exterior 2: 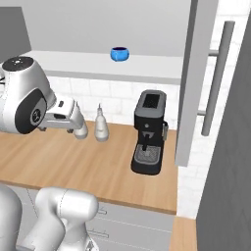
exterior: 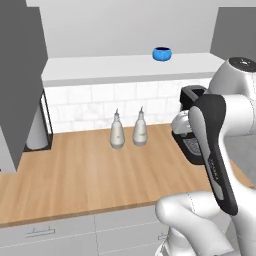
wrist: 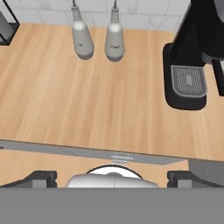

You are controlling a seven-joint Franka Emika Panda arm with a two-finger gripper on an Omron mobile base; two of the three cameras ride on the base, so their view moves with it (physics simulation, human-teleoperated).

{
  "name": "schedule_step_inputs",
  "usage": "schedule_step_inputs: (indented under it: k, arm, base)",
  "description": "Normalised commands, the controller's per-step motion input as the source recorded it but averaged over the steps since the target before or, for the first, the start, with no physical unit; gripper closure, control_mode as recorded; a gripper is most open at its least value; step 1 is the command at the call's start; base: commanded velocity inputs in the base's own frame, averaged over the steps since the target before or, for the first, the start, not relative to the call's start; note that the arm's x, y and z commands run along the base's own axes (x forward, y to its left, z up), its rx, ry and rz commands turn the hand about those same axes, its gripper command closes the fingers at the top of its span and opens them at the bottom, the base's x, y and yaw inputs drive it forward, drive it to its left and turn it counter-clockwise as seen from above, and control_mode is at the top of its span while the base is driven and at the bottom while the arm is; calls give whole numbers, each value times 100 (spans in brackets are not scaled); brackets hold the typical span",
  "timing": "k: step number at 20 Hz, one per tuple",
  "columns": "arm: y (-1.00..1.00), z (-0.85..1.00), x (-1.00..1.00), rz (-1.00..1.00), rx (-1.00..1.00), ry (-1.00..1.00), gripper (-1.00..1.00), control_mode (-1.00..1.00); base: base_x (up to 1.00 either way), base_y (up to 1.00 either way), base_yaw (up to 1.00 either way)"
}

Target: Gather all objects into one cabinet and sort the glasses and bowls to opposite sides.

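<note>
One blue bowl (exterior: pixel 161 53) on the cabinet floor (exterior: pixel 100 67) | two white bottles (exterior: pixel 128 130) on my worktop (exterior: pixel 90 175) | gripper (wrist: pixel 112 177) spread wide, holding nothing | coffee machine (exterior 2: pixel 148 132) right.

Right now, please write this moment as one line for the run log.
gripper: open, holding nothing, above wooden counter | blue bowl: on cabinet floor | two white bottles: upright by backsplash | coffee machine: on counter

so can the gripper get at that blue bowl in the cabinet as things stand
Probably yes. The blue bowl sits alone toward the back of the cabinet floor with the front open. The gripper is open, low over the counter.
</note>
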Motion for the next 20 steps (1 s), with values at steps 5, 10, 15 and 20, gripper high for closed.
schedule_step_inputs:
  k: [5, 10, 15, 20]
  arm:
    - [0, 0, 0, 0, 0, 0, -100, 100]
    - [0, 0, 0, 0, 0, 0, -100, 100]
    - [0, 0, 0, -1, 0, 0, -100, -100]
    - [22, 25, 0, 0, 0, -28, -100, -100]
  base:
    - [45, -1, -14]
    - [41, 0, -16]
    - [21, 0, -8]
    - [0, 0, 0]
